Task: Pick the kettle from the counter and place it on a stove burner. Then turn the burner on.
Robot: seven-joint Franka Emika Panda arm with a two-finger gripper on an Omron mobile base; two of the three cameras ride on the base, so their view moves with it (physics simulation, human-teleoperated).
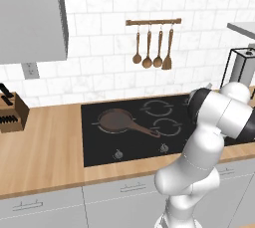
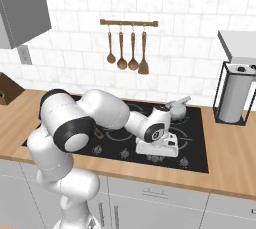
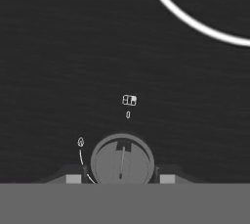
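— Where's the small squat silver-grey metal kettle [image 2: 178, 108]?

— On a rear right burner of the black glass cooktop [image 2: 197, 145], off the light-brown wood-grain counter [image 2: 235, 155]. You've placed it, by the look of things; only the burner is left.

— And the gripper [image 3: 120, 178]?

— Low over a round grey control knob [image 3: 122, 161], a finger tip [image 3: 73, 178] either side, ready to twist. The jaws are still open, not closed on it.

The arm [image 2: 75, 123] is showing glossy white, rounded shells, swelling into fat bulbous segments and joined by dark charcoal bands at the joints. A round dark cap with a small white mark is sitting on the wrist [image 2: 152, 134]. The tool [image 2: 157, 148] is wearing a boxy white housing.
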